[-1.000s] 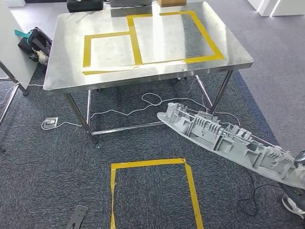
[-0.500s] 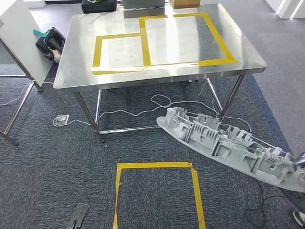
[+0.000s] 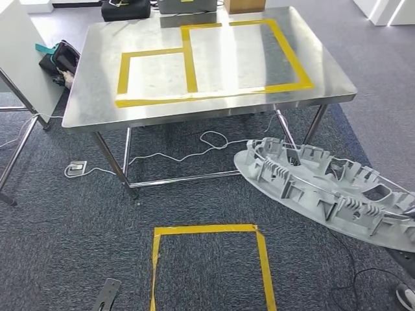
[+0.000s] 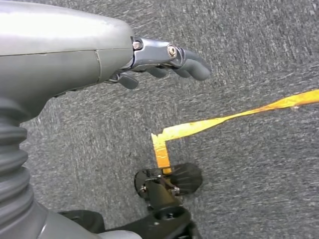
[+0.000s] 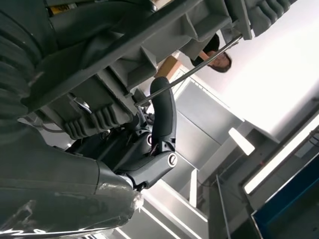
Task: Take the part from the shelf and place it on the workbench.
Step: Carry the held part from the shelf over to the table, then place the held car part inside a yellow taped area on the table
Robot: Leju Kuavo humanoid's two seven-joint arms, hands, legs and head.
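Note:
A long grey ribbed plastic part (image 3: pixel 323 188) hangs over the carpet at the right in the head view, its tip pointing toward the workbench legs. My right hand (image 5: pixel 150 149) grips the part (image 5: pixel 112 55) from below, a dark finger curled up around one of its ribs. The steel workbench (image 3: pixel 98 84) stands ahead, with yellow tape rectangles (image 3: pixel 188 58) on its top. My left hand (image 4: pixel 165 59) hangs over the carpet, holding nothing, with its fingers stretched out.
A yellow tape square (image 3: pixel 208 230) marks the carpet in front of me. White cables (image 3: pixel 210 139) trail under the workbench. A black bag (image 3: pixel 56 58) and a white board on a stand (image 3: pixel 19 58) are at the left. Dark cases (image 3: pixel 124 10) lie beyond the workbench.
The camera has swayed, shifting the whole scene. The part has turned in my right hand, showing more of its ribbed inside, and its tip sits further right.

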